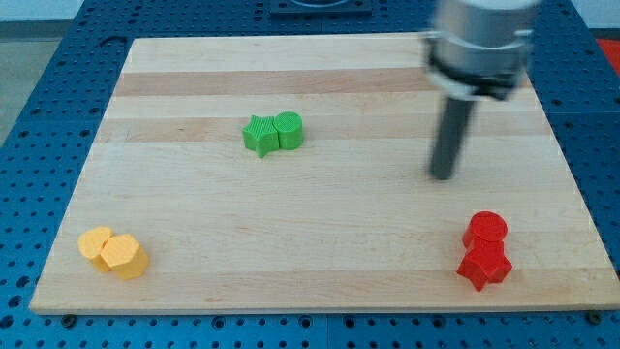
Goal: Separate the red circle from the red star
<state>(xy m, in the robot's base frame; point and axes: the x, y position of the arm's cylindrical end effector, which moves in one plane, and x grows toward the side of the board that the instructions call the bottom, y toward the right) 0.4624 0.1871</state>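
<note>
The red circle [485, 229] sits at the view's lower right, touching the red star [483, 265] just below it. My tip [443, 176] is on the board above and a little left of the red circle, a short gap away from it. The rod looks blurred.
A green star [260, 136] and a green circle [289, 130] touch each other at the upper middle. Two yellow blocks, one [95, 242] and another [124, 256], touch at the lower left. The wooden board [320, 204] ends close below the red star.
</note>
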